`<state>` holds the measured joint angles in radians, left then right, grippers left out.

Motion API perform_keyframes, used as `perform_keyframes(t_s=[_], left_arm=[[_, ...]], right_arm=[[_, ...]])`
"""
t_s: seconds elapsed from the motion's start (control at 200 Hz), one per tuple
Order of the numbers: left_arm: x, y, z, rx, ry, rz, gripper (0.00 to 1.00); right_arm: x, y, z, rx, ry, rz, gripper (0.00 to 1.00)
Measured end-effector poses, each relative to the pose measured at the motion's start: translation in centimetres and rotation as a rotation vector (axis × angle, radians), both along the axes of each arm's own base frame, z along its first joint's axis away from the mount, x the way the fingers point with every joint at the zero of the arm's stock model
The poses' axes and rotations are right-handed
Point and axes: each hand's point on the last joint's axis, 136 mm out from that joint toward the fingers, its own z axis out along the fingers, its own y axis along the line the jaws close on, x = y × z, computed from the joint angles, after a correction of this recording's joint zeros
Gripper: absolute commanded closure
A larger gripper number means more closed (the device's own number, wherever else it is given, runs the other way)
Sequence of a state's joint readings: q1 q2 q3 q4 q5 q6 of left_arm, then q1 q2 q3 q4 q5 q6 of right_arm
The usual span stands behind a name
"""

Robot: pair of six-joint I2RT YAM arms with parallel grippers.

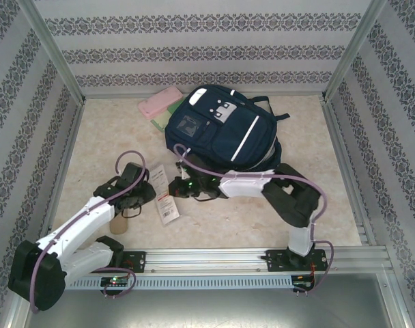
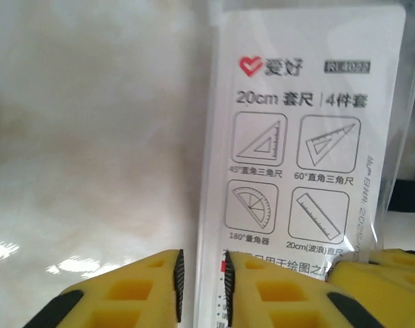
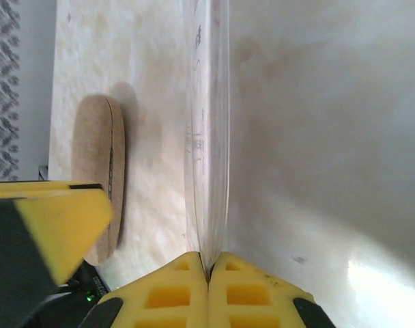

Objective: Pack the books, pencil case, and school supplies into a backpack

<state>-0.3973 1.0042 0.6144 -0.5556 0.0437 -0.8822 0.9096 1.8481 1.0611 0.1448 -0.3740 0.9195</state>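
Note:
The white packet (image 1: 166,195) with red markings is held up off the table between both grippers. In the left wrist view the packet (image 2: 303,137) shows drawings of set squares and a ruler; my left gripper (image 2: 201,283) stands slightly open with the packet's clear edge in the gap between its jaws. My right gripper (image 3: 209,270) is shut on the packet's (image 3: 207,137) thin edge. The tan oblong piece (image 3: 102,178) rests on the table beside it, near the left arm (image 1: 119,223). The navy backpack (image 1: 221,130) lies at the back, with the pink pencil case (image 1: 160,102) on a green book (image 1: 169,113) to its left.
Patterned walls close in the marble-look table (image 1: 276,219) on three sides. A metal rail (image 1: 228,258) runs along the near edge. The right arm's elbow (image 1: 296,198) sits just in front of the backpack. A yellow finger of the other gripper (image 3: 50,225) shows at the left.

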Motion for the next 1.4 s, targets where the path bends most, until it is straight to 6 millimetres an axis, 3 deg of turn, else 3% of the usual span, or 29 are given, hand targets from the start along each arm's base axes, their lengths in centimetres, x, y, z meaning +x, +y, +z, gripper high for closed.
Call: perform_keyframes(t_s=[0.19, 0.475, 0.634, 0.844, 0.959, 1.199, 1.399], left_arm=[[3.1, -2.1, 4.0, -0.022, -0.095, -0.066, 0.64], [8.3, -9.8, 7.1, 0.045, -0.151, -0.275, 0.61], [11.3, -16.0, 7.7, 0.103, -0.185, -0.413, 0.59], [15.3, -23.4, 7.5, 0.197, -0.244, -0.550, 0.58], [17.8, -25.9, 7.1, 0.252, -0.275, -0.586, 0.56], [21.9, -30.7, 6.6, 0.304, -0.326, -0.674, 0.55], [21.5, -35.4, 5.4, 0.330, -0.371, -0.784, 0.53]], right_arm=[[3.7, -6.3, 5.1, 0.028, -0.102, -0.181, 1.00], [7.0, -19.8, 8.4, -0.039, -0.183, -0.520, 1.00], [6.9, -27.7, 10.0, -0.088, -0.222, -0.723, 1.00], [5.6, -34.9, 10.6, -0.146, -0.223, -0.899, 1.00], [4.8, -36.7, 10.4, -0.169, -0.206, -0.938, 1.00], [3.4, -38.3, 10.6, -0.180, -0.196, -0.962, 1.00], [2.5, -38.4, 10.2, -0.196, -0.180, -0.951, 1.00]])
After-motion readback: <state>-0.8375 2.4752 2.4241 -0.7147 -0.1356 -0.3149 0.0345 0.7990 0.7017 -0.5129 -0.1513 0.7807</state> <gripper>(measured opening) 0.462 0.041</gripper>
